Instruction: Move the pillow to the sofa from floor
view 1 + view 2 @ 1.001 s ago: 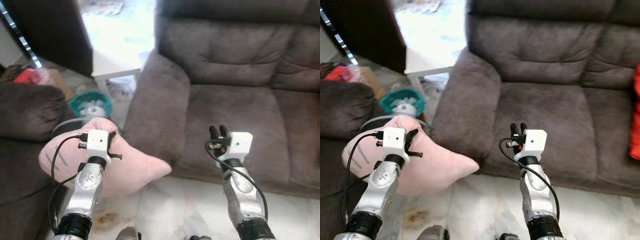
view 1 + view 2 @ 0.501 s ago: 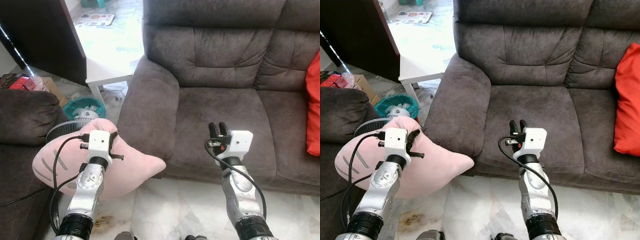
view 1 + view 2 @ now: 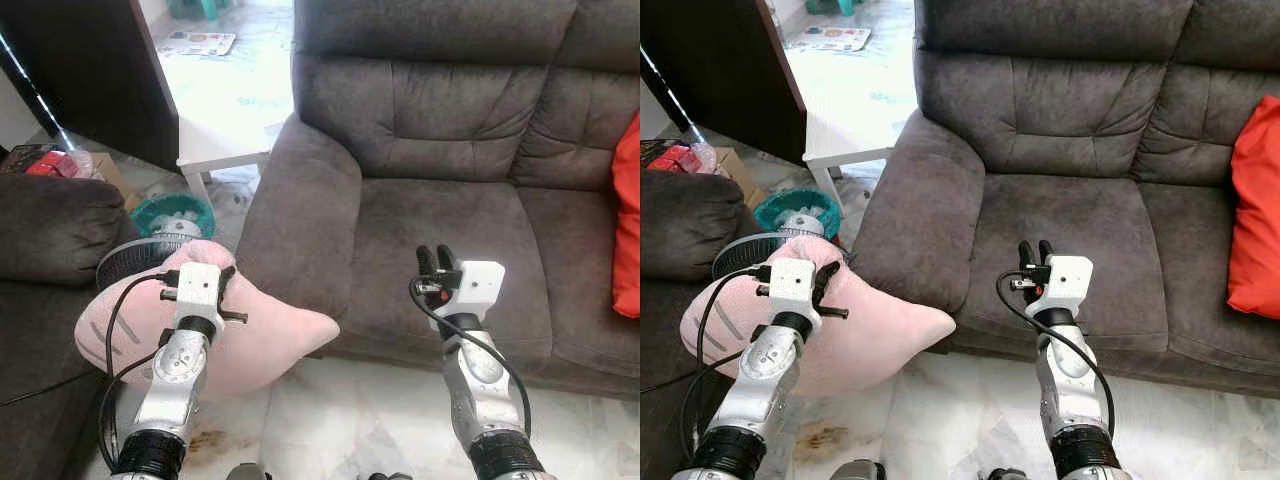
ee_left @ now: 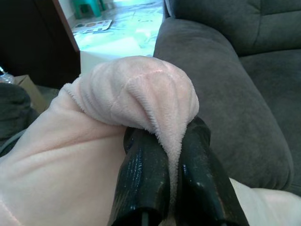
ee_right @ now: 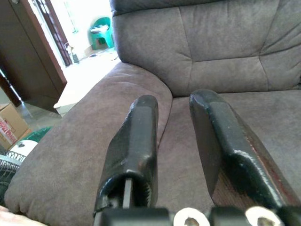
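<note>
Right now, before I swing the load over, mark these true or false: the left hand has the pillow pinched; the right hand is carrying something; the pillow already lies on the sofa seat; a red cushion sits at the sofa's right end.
1. The left hand has the pink pillow pinched: true.
2. The right hand carries something: false, its fingers are open and hold nothing.
3. The pillow lies on the sofa seat: false, it is beside the armrest.
4. A red cushion sits at the sofa's right end: true.
</note>
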{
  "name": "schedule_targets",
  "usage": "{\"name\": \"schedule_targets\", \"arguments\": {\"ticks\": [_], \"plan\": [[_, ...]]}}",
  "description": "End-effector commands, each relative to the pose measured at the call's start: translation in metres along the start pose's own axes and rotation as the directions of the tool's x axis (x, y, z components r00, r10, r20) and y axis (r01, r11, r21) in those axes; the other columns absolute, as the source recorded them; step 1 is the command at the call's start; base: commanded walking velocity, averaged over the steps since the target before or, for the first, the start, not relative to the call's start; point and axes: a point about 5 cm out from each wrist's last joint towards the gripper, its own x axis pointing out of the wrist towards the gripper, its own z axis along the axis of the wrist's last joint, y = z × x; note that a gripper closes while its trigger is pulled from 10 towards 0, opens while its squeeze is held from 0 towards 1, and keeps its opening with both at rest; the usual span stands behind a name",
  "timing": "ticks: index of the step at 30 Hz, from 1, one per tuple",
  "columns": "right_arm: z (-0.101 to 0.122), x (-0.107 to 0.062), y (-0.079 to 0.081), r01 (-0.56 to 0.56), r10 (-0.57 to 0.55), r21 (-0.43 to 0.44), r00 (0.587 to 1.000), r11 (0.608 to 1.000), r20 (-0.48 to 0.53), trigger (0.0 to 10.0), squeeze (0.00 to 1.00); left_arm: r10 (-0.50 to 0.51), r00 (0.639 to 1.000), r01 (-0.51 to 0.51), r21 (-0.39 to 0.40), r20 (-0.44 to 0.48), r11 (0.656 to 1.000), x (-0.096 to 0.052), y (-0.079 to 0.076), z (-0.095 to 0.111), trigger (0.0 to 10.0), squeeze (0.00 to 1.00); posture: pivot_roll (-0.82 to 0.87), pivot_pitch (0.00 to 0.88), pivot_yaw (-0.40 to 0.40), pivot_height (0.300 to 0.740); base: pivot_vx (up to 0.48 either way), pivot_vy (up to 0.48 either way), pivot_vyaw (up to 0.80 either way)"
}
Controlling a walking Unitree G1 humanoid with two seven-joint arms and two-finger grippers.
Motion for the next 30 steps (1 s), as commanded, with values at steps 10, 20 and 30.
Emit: {"name": "schedule_targets", "arguments": {"ticks": [10, 20, 30], "plan": [[0.0035, 0.0067, -0.0049, 0.003, -0.003, 0.005, 1.0, 1.0, -0.002, 10.0, 0.0, -0.019, 0.992, 0.011, 0.064, 0.124, 0.998, 0.0077, -0.0083, 0.025, 10.0, 0.0, 0.16, 0.024, -0.026, 0.74, 0.0, -0.025, -0.32], [0.0035, 0.0064, -0.0038, 0.005, -0.005, 0.001, 1.0, 1.0, 0.007, 10.0, 0.0, -0.014, 0.993, 0.006, 0.062, 0.121, 0.998, 0.0076, -0.0071, 0.0243, 10.0, 0.0, 0.15, 0.029, -0.016, 0.74, 0.0, -0.254, 0.0], [0.0024, 0.0054, -0.007, 0.009, -0.009, -0.004, 1.0, 1.0, -0.003, 10.0, 0.0, -0.034, 0.991, 0.026, 0.063, 0.128, 0.998, 0.008, -0.0114, 0.0257, 10.0, 0.0, 0.14, 0.026, -0.013, 0.74, 0.0, -0.272, -0.46]]}}
